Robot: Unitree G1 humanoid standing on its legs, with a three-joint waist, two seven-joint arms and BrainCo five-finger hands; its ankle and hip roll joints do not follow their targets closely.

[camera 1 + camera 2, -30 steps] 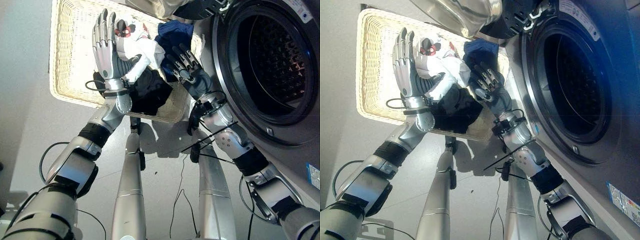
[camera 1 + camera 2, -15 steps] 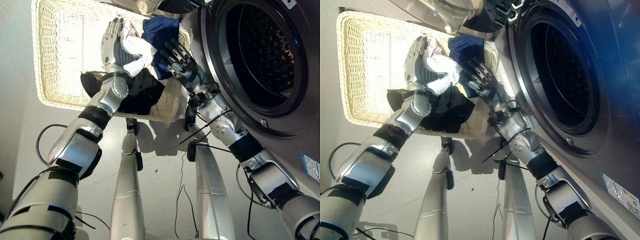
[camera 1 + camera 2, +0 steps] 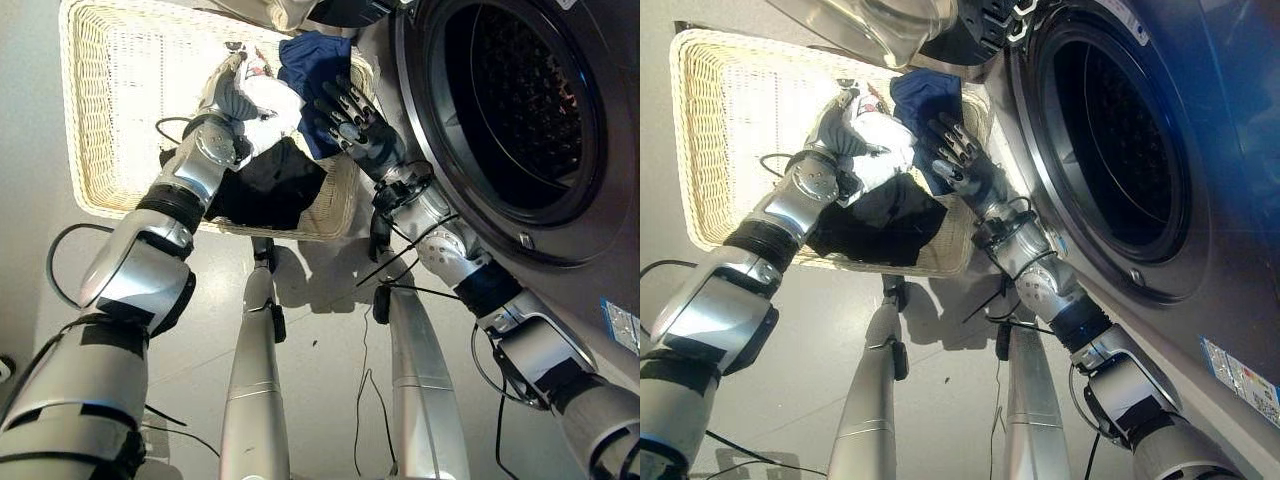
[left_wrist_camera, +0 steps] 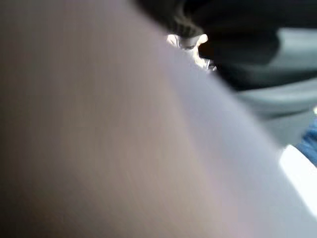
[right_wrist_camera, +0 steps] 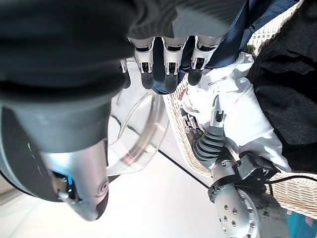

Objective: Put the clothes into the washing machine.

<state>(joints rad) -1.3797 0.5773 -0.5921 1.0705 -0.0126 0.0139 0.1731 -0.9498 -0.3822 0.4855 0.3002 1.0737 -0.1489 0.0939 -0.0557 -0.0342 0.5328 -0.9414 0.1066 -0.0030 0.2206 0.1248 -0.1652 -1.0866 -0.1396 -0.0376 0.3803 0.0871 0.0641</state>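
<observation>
Since a second ago the left hand (image 3: 232,92) has dropped from above the basket (image 3: 90,130) down onto the white garment (image 3: 275,100) near the basket's far right corner; its fingers are open at the edge of the cloth. Right hand (image 3: 350,120) hovers with straight, spread fingers over the blue garment (image 3: 315,60). Black clothing (image 3: 265,185) lies against the basket's near right edge. Beside the basket, the washing machine (image 3: 500,110) stands open.
</observation>
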